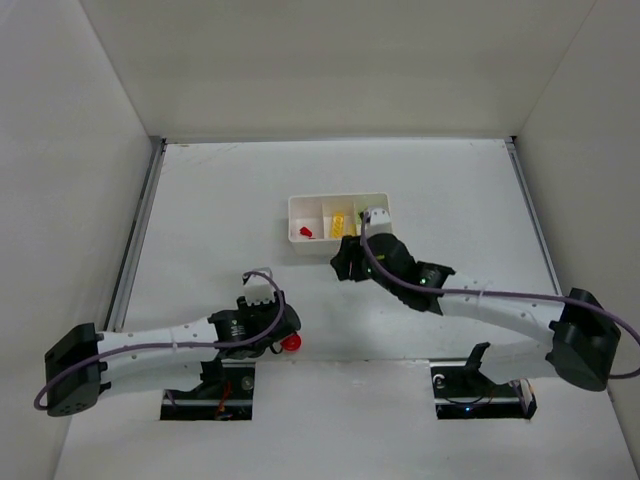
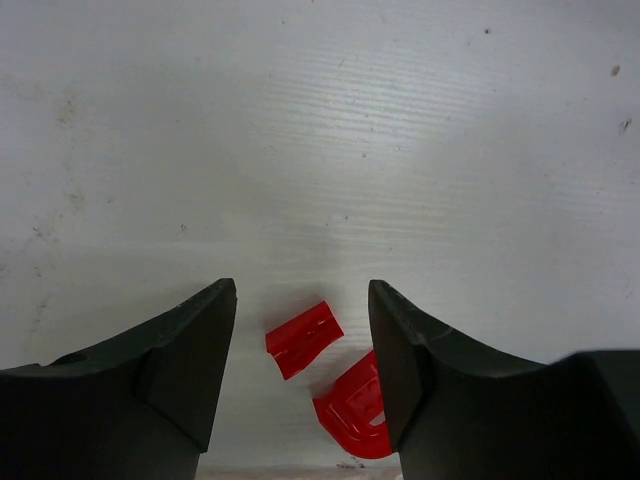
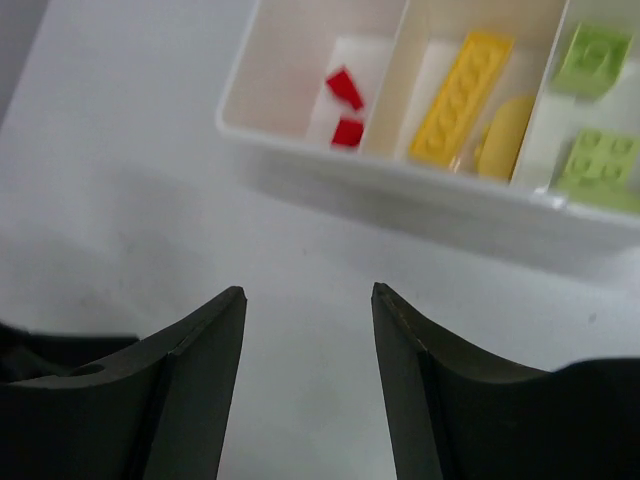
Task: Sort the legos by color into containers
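Observation:
My left gripper (image 2: 302, 300) (image 1: 288, 328) stands open low over the table near the front edge. A small red sloped lego (image 2: 303, 338) lies between its fingers, touching neither. A red half-round lego (image 2: 352, 415) (image 1: 291, 343) lies beside it, partly hidden by the right finger (image 2: 400, 350). The white three-compartment tray (image 1: 340, 199) (image 3: 300, 140) holds two red bits (image 3: 346, 90) on the left. A yellow studded brick (image 3: 463, 95) and a rounded yellow piece (image 3: 505, 135) lie in the middle, light-green pieces (image 3: 594, 58) on the right. My right gripper (image 3: 308, 292) (image 1: 345, 262) is open and empty just in front of the tray.
White walls enclose the table on the left, right and back. A metal rail (image 1: 135, 235) runs along the left side. The two arm bases (image 1: 210, 385) sit at the near edge, with cables along both arms.

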`<state>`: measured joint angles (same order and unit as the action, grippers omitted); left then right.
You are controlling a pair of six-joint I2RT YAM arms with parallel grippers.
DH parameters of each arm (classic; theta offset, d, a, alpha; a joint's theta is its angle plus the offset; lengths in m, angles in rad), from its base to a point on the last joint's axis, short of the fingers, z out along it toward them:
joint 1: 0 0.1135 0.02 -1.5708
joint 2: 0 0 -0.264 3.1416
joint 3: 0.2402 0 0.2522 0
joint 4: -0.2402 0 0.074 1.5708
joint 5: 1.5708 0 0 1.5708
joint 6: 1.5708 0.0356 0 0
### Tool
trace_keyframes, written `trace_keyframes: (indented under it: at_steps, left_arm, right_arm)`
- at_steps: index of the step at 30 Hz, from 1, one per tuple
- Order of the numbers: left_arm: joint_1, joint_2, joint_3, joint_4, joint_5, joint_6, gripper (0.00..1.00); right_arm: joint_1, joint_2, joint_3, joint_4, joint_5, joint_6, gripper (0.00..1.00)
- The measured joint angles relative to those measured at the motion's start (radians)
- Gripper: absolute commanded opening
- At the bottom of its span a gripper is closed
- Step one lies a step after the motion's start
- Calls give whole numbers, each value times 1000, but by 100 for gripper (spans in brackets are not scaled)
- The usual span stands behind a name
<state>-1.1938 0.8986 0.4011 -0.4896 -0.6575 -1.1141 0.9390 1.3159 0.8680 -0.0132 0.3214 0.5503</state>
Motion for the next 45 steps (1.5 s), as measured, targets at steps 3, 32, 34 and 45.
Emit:
trace_keyframes:
  at_steps: [3,32,34,45]
  left_arm:
    - [-17,15,0,0,0,-10,47]
    - [-15,135,0,62,1,-69,20]
    - [-11,135,0,66,0,-62,25]
    - [-14,59,19,-40,-35,-46,44]
  right_arm:
    - [78,-75,-139,-1,-1,37,52]
    - [520,189,-181,159,-16,233,66]
    - [517,224,-167,166,-17,233,66]
    - [513,282,-147,187,-16,236,67]
